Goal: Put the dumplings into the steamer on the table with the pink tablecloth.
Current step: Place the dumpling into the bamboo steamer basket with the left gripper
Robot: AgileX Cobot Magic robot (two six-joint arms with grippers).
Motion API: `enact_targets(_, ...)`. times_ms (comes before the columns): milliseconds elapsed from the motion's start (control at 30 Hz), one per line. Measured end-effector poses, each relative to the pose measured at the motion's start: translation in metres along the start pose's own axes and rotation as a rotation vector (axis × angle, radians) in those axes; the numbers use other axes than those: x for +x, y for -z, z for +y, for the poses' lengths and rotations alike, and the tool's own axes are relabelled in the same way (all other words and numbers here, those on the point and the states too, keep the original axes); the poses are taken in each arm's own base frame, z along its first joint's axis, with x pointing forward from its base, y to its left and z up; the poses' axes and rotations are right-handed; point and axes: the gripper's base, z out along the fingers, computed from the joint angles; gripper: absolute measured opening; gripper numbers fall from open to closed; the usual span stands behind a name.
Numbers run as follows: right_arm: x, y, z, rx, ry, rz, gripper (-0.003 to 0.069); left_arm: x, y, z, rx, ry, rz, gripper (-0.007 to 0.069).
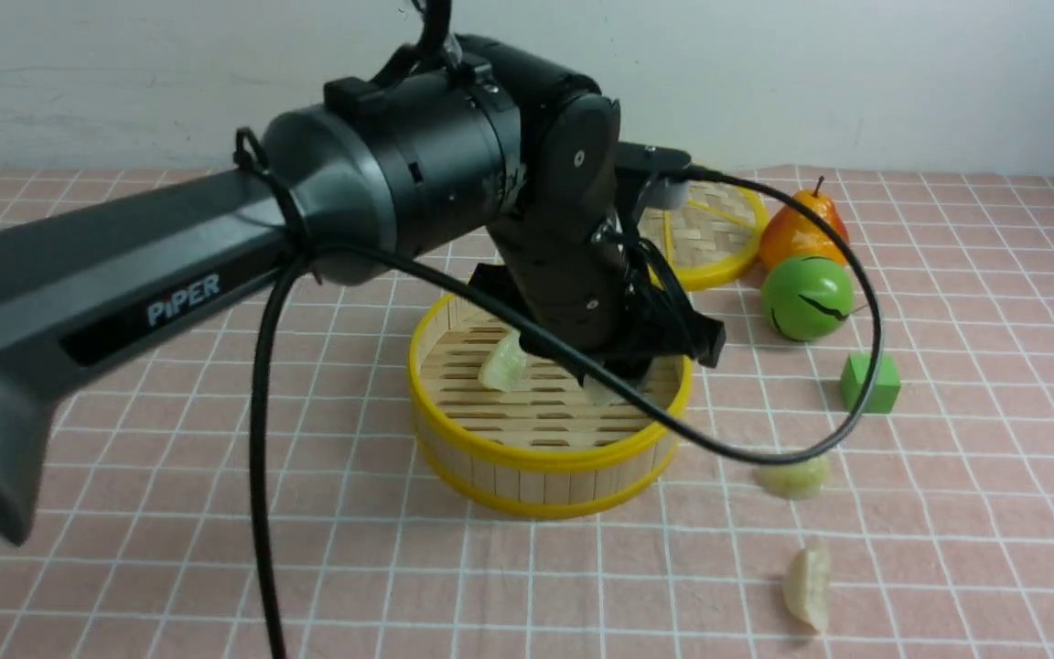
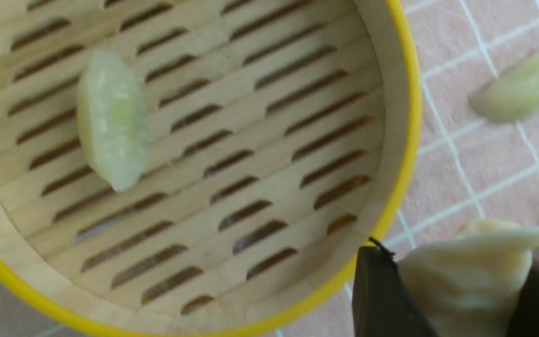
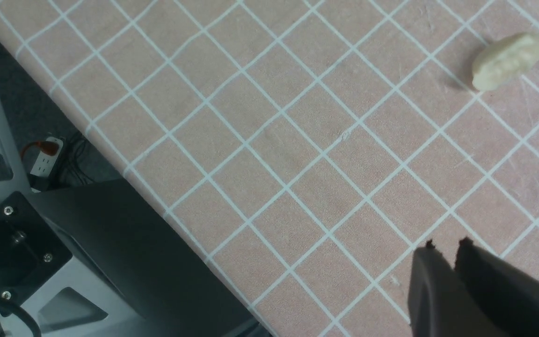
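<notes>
The left arm (image 1: 124, 275) reaches in from nine o'clock over the pink tablecloth (image 1: 170, 567) and hangs above the steamer (image 1: 545, 458), a round, shallow bamboo basket with yellow rims top and bottom and a slatted floor. One's home already: the resting dumpling (image 1: 502, 364), pale whitish-green with a pleated edge, lies on the slats at ten o'clock. At two o'clock of the basket the left gripper (image 2: 454, 262) is clamped on the held dumpling (image 2: 470, 285), with dark fingers (image 2: 382, 299) pressing either side of its creamy, folded skin. At one o'clock beyond lies the flat woven lid (image 1: 719, 229). Out at four o'clock from the steamer the far loose dumpling (image 1: 794, 476) sits on the cloth, blurred behind the black cable (image 1: 262, 412). The near loose dumpling (image 1: 809, 586) lies at five o'clock, a yellower, ridged crescent. Further back are the orange pear (image 1: 801, 229), the green fruit (image 1: 807, 297) and the green cube (image 1: 869, 383). The right gripper (image 3: 447, 245) hovers over bare checks, jaws almost together, nothing between them.
</notes>
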Motion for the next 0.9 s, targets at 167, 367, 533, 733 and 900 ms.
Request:
enact_targets(167,0.003,0.0,0.001,-0.01,-0.019,0.028,0.008,-0.01,-0.047,0.027,-0.06,0.079,0.086,0.0277)
enact_targets(367,0.004,0.0,0.0,0.001,-0.075,0.047,0.0084,-0.012,-0.093,0.047,-0.097,0.1,0.142,0.028)
enact_targets(533,0.006,0.0,-0.005,0.062,-0.119,0.062,0.0084,-0.013,-0.099,0.046,-0.101,0.093,0.136,0.0375)
enact_targets(733,0.008,0.0,-0.031,0.328,-0.231,0.118,0.0084,-0.023,-0.054,0.045,-0.12,0.062,0.124,0.0492)
enact_targets(900,-0.008,-0.019,-0.046,0.403,-0.301,0.134,0.0084,-0.041,0.031,0.041,-0.113,0.009,0.008,0.0435)
